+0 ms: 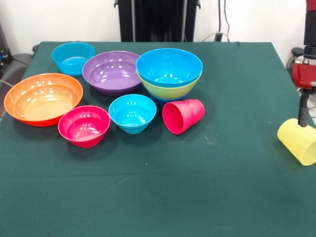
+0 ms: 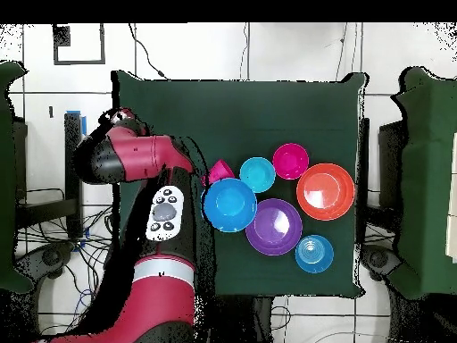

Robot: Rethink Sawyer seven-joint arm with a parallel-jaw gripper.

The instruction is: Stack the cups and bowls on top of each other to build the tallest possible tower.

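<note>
Green-clothed desk [image 1: 148, 197], pincer [image 1: 302, 118] at its edge gripping tilted yellow cup [image 1: 298, 140], bowls [image 1: 113, 71] and fallen red cup [image 1: 183, 116] well away from pincer.

bowls [image 1: 112, 72]: glossy smooth plastic | yellow cup [image 1: 297, 140]: translucent plastic | table [image 1: 148, 197]: matt green cloth

Red-black arm [image 2: 134, 161] extended from base at pic bottom in overhead view, elbow bent, forearm crossing desk's [image 2: 178, 107] left edge, wrist end out beyond that side. In front view only lower wrist section seen at right edge, red housing above, black stem below. Pincer [image 1: 302, 120] pointing down, low over the desk, clamped on rim of yellow cup [image 1: 298, 140], cup tilted on its side.
</note>
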